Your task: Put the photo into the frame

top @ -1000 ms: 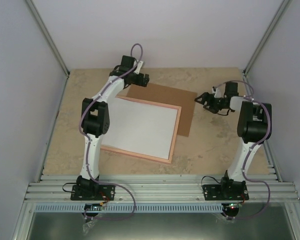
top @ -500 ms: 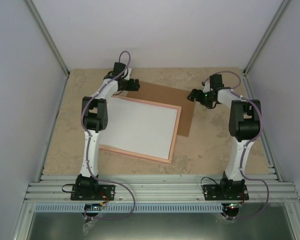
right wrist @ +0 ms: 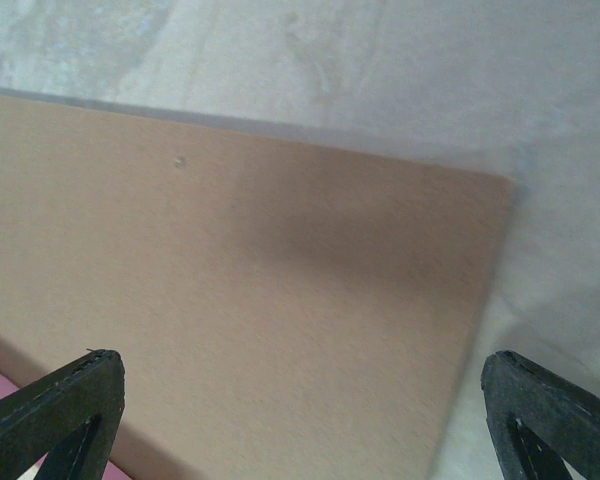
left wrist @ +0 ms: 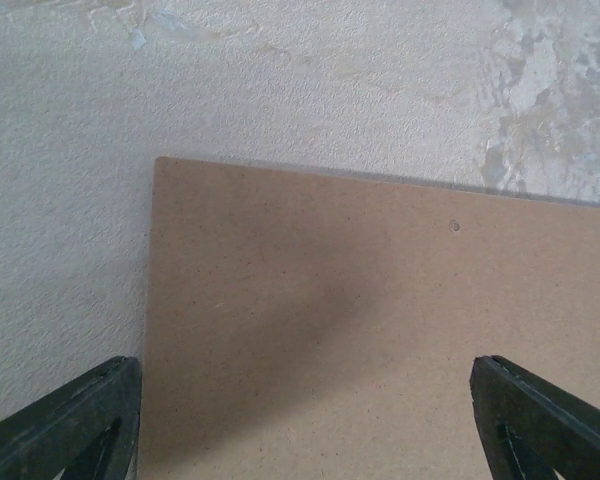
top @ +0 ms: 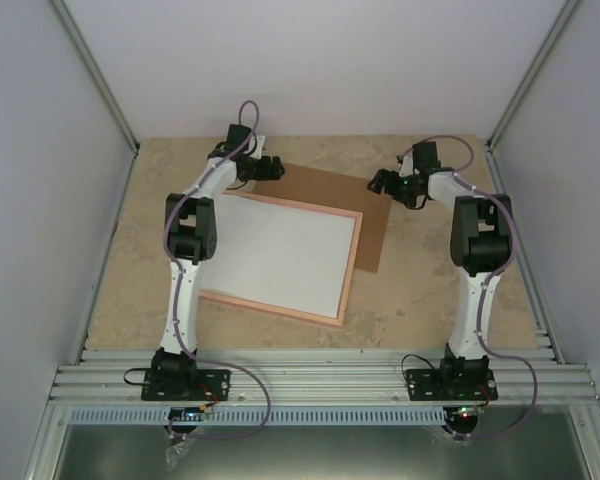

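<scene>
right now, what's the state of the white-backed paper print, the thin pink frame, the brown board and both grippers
white-backed paper print: blank side up, flat inside the frame
thin pink rectangular frame: flat, partly over the board
brown board: flat, far corners uncovered
left gripper: open, empty, over the board's far left corner
right gripper: open, empty, over the board's far right corner
</scene>
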{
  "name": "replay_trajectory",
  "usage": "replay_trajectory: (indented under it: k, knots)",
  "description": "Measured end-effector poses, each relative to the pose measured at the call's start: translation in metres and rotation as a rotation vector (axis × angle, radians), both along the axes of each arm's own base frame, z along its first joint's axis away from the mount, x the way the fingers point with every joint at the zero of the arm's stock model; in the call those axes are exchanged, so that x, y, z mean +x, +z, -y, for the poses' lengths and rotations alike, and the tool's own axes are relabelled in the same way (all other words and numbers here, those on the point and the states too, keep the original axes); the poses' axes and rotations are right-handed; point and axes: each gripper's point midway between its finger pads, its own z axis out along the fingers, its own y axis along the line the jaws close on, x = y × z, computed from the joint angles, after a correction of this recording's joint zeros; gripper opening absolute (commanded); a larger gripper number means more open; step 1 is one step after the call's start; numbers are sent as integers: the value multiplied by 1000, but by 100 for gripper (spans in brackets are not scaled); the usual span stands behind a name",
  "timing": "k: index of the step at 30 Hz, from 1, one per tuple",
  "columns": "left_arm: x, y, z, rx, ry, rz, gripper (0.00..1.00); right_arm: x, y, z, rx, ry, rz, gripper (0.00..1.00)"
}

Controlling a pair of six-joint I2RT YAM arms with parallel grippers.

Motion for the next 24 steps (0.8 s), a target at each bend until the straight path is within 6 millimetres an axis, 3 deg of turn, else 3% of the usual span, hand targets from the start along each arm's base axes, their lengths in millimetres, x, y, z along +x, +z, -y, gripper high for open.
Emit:
replay_trajectory:
  k: [6,11,20,24]
  knots:
    - [1,-1,-2,-32,-5,-8,84,2,1,1,69,-2,-21,89]
    - [2,0,-2,-65,-9,-12,83,3,7,8,228,2,-24,82]
    - [7,1,-7,-98,-2,5,83,-11,11,13,564,-68,-30,47]
    - [13,2,-15,-100,13,25,83,-16,28,8,699,-88,-11,39]
